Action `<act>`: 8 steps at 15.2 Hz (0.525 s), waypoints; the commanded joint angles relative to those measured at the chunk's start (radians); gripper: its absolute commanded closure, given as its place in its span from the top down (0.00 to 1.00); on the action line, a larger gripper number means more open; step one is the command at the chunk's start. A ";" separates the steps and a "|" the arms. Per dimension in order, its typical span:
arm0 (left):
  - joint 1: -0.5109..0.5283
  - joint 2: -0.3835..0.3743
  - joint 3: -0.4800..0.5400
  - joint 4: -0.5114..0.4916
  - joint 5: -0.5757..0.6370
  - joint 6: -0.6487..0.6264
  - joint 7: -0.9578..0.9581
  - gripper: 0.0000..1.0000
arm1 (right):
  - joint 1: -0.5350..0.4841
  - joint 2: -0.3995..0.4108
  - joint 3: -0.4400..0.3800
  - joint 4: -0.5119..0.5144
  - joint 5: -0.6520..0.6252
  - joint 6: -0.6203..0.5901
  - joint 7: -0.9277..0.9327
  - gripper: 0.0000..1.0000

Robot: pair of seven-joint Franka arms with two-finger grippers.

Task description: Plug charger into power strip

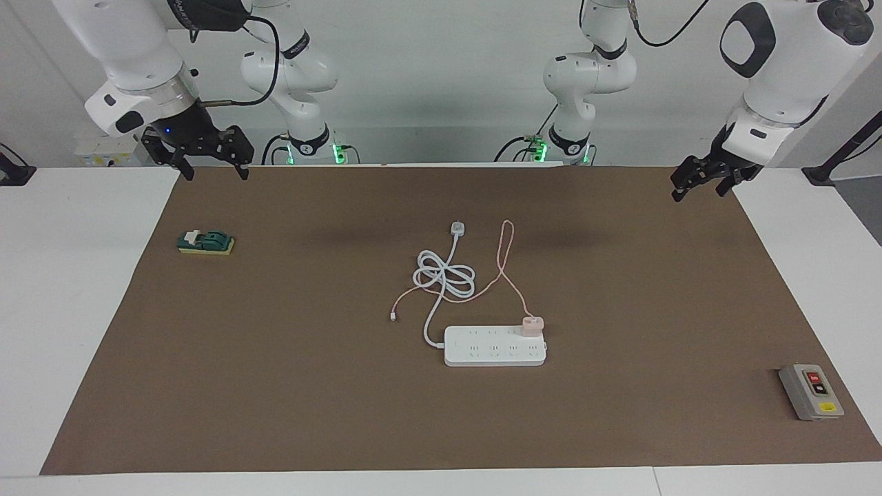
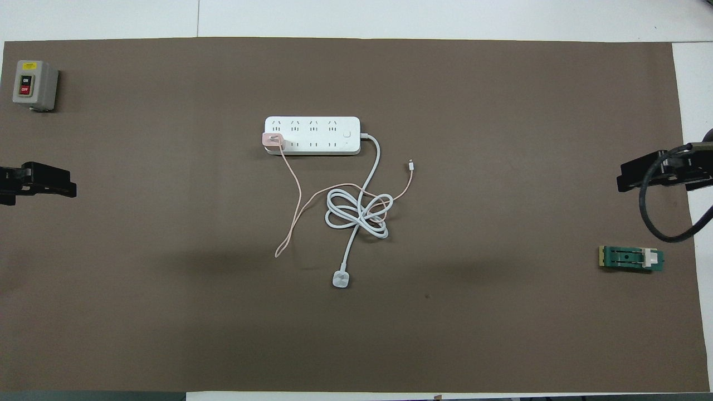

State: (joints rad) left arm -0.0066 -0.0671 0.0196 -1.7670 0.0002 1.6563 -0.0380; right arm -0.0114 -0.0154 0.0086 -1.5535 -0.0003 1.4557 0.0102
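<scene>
A: Nearest your facing camera you have the grey box with red and black buttons (image 1: pixel 811 391), by the corner of the brown mat (image 1: pixel 275 413) farthest from the robots, at the left arm's end of the bench (image 1: pixel 69 310).

B: And the long flat white power strip (image 1: pixel 495 346)?

A: Mid-bench, lying flat. The small pale-pink cube charger (image 1: pixel 532 324) sits on it, at the strip's end toward the left arm, in the socket row nearer the robots. Its thin pink cable (image 1: pixel 506 258) loops away toward the robots and ends loose on the mat.

B: The strip's own cord?

A: You'll see the thick white cord (image 1: pixel 441 275) coiled in a knot just nearer the robots than the strip, its small white plug (image 1: pixel 458 228) lying free.

B: The claws?

A: The left claw (image 1: pixel 701 184) hangs over the mat's edge at its own end, fingers spread. The right claw (image 1: pixel 210 165) hangs over the middle of the mat's edge at its own end, fingers spread wide too. Neither holds anything. A green block on a yellow base (image 1: pixel 205 242) lies near the right arm's edge.
</scene>
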 commanded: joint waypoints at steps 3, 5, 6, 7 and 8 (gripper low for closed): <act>0.022 0.021 -0.009 0.011 0.018 0.023 0.035 1.00 | -0.021 -0.035 0.013 -0.046 -0.018 0.026 -0.024 1.00; 0.024 0.023 -0.010 0.014 -0.002 0.026 0.044 1.00 | -0.021 -0.035 0.013 -0.054 -0.018 0.028 -0.024 1.00; 0.024 0.023 -0.009 0.014 -0.015 0.026 0.044 1.00 | -0.021 -0.037 0.013 -0.059 -0.018 0.031 -0.026 1.00; 0.024 0.024 -0.009 0.017 -0.016 0.030 0.046 1.00 | -0.021 -0.041 0.013 -0.063 -0.018 0.032 -0.024 1.00; 0.022 0.024 -0.009 0.017 -0.016 0.037 0.049 1.00 | -0.021 -0.043 0.013 -0.066 -0.018 0.037 -0.026 1.00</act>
State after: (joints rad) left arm 0.0051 -0.0501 0.0175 -1.7632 -0.0036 1.6766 -0.0115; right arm -0.0119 -0.0216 0.0082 -1.5715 -0.0003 1.4608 0.0102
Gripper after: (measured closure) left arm 0.000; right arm 0.000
